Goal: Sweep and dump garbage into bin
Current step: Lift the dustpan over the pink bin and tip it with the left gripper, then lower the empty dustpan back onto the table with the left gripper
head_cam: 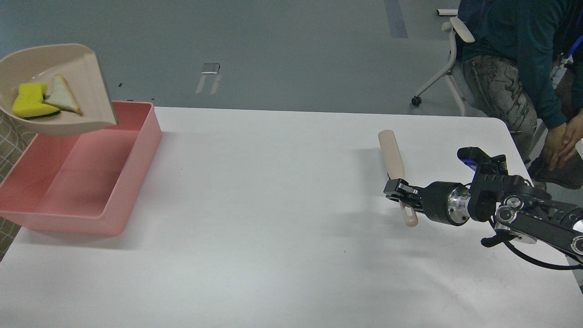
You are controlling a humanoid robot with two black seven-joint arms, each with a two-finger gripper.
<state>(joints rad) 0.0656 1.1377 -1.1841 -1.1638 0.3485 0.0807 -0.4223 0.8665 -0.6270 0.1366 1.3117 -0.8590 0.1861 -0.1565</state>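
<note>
The beige dustpan [73, 68] hangs in the air over the far left end of the pink bin [91, 182]. Both pieces of garbage lie in it: the yellow chunk with a dark green side [28, 104] and the beige-and-white slice [61, 98]. Its handle and my left gripper are beyond the left edge of the view. The inside of the bin that shows holds nothing. My right gripper [397, 190] is shut on the handle of the beige brush [392, 154] at the right of the table; its bristles do not show.
The white table [273, 218] runs from the bin to my right arm. A seated person [514, 68] and a white office chair [448, 54] are past the table's far right corner, close to my right arm.
</note>
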